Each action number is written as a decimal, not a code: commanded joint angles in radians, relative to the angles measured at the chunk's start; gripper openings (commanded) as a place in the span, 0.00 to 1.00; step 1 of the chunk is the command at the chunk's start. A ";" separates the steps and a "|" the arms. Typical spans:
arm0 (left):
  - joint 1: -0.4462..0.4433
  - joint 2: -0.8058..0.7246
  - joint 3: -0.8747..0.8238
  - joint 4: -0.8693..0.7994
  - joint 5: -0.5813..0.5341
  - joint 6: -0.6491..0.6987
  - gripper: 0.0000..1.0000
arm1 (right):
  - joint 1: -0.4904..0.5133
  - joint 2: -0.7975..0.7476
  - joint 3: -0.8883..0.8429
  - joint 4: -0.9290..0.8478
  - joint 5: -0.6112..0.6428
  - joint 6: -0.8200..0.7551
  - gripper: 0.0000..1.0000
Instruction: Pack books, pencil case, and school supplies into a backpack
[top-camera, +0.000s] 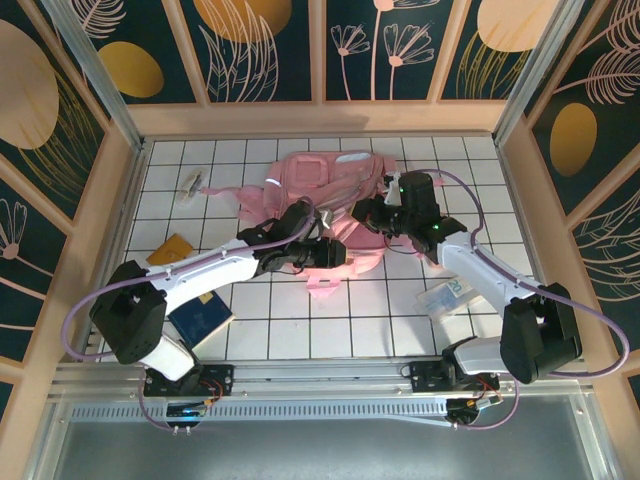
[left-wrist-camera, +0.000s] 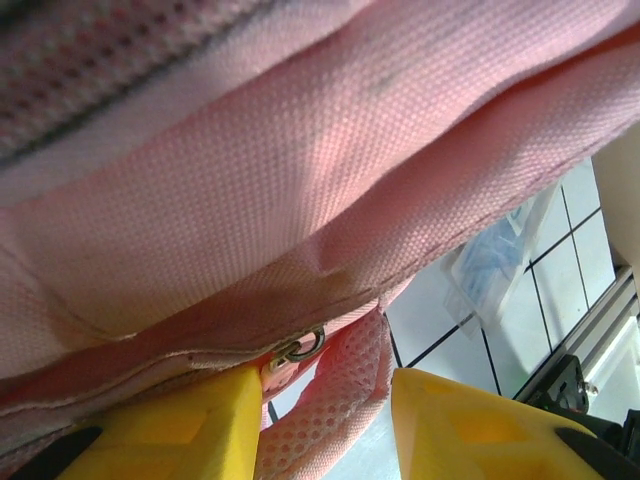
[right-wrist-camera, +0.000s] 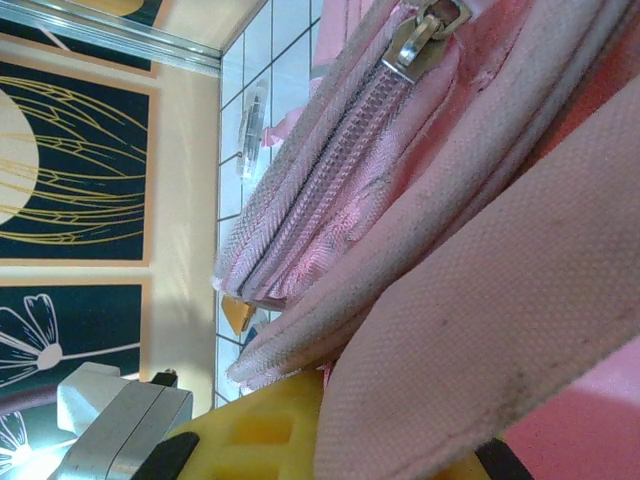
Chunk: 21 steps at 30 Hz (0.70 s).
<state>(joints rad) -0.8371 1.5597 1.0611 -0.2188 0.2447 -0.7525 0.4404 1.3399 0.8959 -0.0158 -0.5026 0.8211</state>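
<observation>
while the pink backpack (top-camera: 322, 175) lies crumpled on the far middle of the tiled bench (top-camera: 300, 335), the right gripper (right-wrist-camera: 370, 440) has its jaws closed tight on a fold of its fabric, near a zipper pull (right-wrist-camera: 415, 40); the left gripper (left-wrist-camera: 325, 388) sits at the bag's near edge, jaws partly apart, a mesh strap (left-wrist-camera: 345, 375) loose between them; the dark blue book (top-camera: 203, 320) lies by the left arm's base; the orange pad (top-camera: 170, 248) and the small grey-white piece (top-camera: 190, 184) lie left of the backpack.
</observation>
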 joint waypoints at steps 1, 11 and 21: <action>0.003 -0.010 -0.019 -0.071 -0.073 -0.028 0.39 | 0.008 -0.008 0.046 0.078 -0.039 -0.015 0.00; 0.003 0.002 -0.082 0.113 -0.095 -0.027 0.31 | 0.027 -0.007 0.060 0.107 -0.048 -0.004 0.00; 0.010 -0.061 -0.229 0.414 -0.008 0.157 0.15 | 0.057 -0.011 0.068 0.132 -0.069 0.016 0.00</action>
<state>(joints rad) -0.8360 1.5311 0.8581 0.0860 0.2100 -0.6682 0.4744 1.3453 0.8978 0.0036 -0.5030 0.8261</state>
